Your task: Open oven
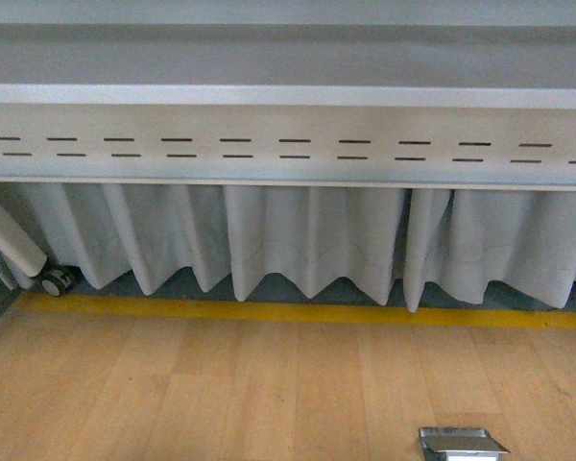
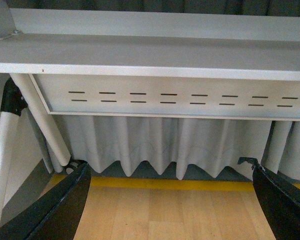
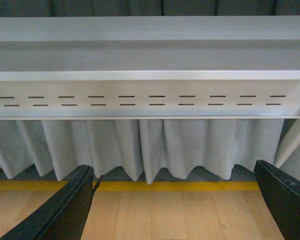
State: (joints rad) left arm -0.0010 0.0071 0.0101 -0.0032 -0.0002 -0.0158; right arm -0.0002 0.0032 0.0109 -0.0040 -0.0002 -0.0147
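**Sam:** Where is the oven?

**Mia:** I cannot tell. No view shows it. I only see the front edge of a grey table (image 1: 288,96). The panel under it has two rows of little slots (image 1: 235,147).

**Sam:** What is under the table?

**Mia:** A grey curtain (image 1: 307,240) hangs down in folds. Below it a yellow line (image 1: 298,312) runs across the wood floor (image 1: 221,394). A small wheel (image 1: 56,280) sits far left, by a white leg (image 1: 10,235). A shiny metal box (image 1: 461,444) sits in the floor, low on the right.

**Sam:** And the arms?

**Mia:** The left end effector (image 2: 167,167) is spread wide, with nothing between its black fingers (image 2: 65,200). The right end effector (image 3: 173,167) is spread wide too and holds nothing. Both face the table edge, above the floor.
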